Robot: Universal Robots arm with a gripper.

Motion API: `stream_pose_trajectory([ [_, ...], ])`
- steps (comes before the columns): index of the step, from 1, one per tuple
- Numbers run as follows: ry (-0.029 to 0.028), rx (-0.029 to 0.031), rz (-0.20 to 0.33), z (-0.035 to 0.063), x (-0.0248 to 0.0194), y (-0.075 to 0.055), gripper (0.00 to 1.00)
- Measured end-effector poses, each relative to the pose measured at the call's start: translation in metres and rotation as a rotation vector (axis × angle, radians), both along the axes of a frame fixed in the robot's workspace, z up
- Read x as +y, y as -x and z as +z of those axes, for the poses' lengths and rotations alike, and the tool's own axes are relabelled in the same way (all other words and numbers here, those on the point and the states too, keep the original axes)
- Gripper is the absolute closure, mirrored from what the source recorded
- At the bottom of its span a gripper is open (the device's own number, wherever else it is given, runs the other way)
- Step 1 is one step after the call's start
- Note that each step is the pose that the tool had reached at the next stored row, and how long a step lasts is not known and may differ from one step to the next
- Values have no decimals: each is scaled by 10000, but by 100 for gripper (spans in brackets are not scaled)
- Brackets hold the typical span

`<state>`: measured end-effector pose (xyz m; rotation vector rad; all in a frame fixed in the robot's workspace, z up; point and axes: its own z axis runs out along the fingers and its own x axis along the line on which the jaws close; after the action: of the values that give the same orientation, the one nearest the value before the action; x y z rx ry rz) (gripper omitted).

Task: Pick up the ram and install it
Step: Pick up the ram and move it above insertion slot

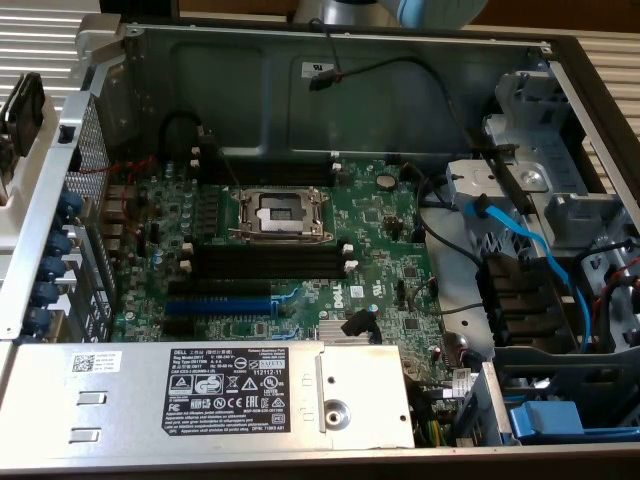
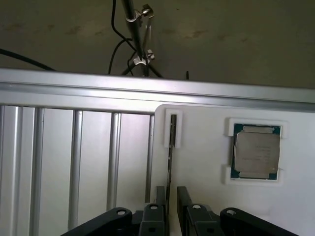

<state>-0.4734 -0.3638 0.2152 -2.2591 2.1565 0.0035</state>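
Standing on edge in a white holder (image 2: 216, 147), the ram (image 2: 170, 162) appears in the wrist view as a thin dark strip, its far end seated in a raised white bracket (image 2: 173, 129). The gripper (image 2: 168, 196) sits around the middle of the ram. Its two black fingers (image 2: 184, 196) stand apart, one on each side of the strip, with a narrow gap showing on the side of the right-hand finger in this view; no clamping contact can be confirmed. A processor chip (image 2: 256, 155) lies flat in its own white corner brackets on the same holder, well apart from the ram. Ribbed aluminium rails (image 2: 74, 162) run beside the holder.

The exterior view shows the open computer case (image 1: 330, 60) with the green motherboard (image 1: 380, 230) inside. The black memory slots (image 1: 268, 262) lie just below the metal processor socket (image 1: 278, 213), with a blue expansion slot (image 1: 218, 305) beneath them. A grey power supply (image 1: 200, 395) with a black label occupies the near side of the case. Neither the gripper nor the ram appears in this view.
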Motion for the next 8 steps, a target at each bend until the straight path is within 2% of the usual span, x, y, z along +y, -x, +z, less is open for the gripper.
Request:
stream_pose_trajectory([
  [8,1,4,-1,-36,-6,0,76],
])
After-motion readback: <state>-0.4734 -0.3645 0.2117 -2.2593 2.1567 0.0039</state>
